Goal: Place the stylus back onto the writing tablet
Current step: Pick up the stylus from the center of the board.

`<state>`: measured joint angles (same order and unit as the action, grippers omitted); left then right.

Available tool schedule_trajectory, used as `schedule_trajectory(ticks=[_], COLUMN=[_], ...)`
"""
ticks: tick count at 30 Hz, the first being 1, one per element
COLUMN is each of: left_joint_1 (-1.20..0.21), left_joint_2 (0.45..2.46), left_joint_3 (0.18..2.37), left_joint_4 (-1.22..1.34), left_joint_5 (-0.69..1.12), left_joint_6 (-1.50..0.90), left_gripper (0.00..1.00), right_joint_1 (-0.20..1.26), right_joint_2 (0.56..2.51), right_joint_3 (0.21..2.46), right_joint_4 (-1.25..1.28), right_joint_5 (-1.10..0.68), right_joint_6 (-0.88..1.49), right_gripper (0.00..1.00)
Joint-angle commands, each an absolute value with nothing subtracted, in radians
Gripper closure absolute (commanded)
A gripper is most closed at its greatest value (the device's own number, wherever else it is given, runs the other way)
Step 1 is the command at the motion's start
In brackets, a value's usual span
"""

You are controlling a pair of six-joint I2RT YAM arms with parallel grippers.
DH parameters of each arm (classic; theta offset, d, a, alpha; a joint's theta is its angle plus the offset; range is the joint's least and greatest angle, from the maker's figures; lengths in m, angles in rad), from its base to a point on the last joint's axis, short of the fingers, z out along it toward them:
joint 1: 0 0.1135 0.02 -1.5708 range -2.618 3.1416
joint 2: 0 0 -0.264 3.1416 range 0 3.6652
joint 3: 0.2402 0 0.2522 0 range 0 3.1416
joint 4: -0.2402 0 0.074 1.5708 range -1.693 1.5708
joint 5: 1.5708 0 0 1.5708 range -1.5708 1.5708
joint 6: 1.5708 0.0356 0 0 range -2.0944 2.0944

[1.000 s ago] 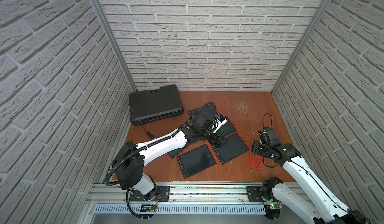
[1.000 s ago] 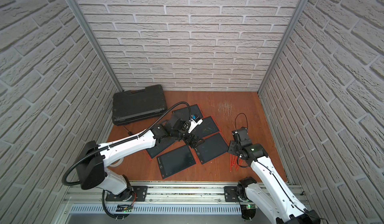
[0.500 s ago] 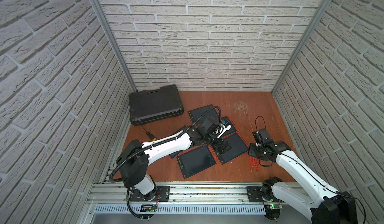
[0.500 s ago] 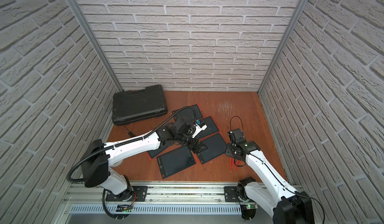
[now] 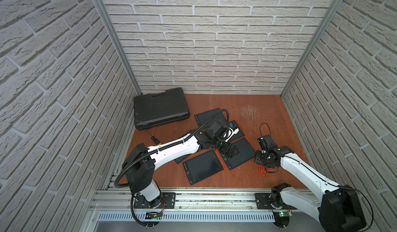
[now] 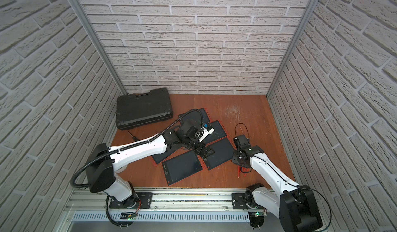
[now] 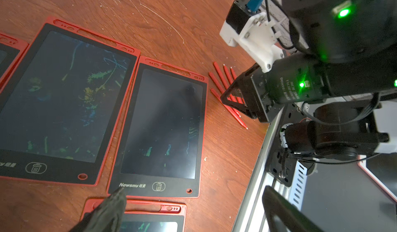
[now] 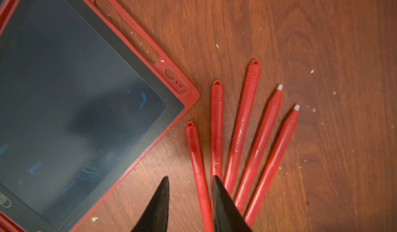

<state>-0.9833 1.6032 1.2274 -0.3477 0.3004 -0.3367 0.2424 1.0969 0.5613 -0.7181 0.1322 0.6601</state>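
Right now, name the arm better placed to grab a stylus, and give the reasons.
Right. The right gripper hangs directly over the loose red styluses, its jaws straddling the one nearest the tablets. The left gripper, open, sits above the tablets, away from the styluses.

In both top views we find bright, even light from overhead, soft shadows under the arms on the counter (image 5: 257, 112), and brick walls (image 5: 214, 37) bowed outward by the wide lens. In the wrist views we meet dimmer, warmer light: green lamps flare on the right arm (image 7: 343, 12), a pale sheen crosses a tablet (image 7: 167, 112), and the right pincer (image 8: 190, 177) looms black and soft, out of focus.
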Motion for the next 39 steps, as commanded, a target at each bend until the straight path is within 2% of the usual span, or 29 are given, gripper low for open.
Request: schedule_trajectory(ticks=[1,12,39], left_joint_1=[-0.991,-0.991,-0.993], left_joint_2=[1.613,1.629,1.614], left_joint_3=[1.257,1.271,1.259], left_joint_4=[-0.358,-0.376,-0.361], left_joint_5=[0.297,0.307,0.305], left_joint_6=[-0.331,-0.323,-0.31], left_gripper=[0.02,0.02,0.02], right_joint_1=[0.25,0.25,0.25], right_joint_2=[1.126,1.157,1.218], right_joint_3=[0.552,0.539,0.563], right_joint_4=[-0.661,-0.64,-0.646], right_joint_5=[0.126,0.147,0.186], right_joint_6=[0.669,0.675,0.683], right_gripper=[0.68,0.77,0.81])
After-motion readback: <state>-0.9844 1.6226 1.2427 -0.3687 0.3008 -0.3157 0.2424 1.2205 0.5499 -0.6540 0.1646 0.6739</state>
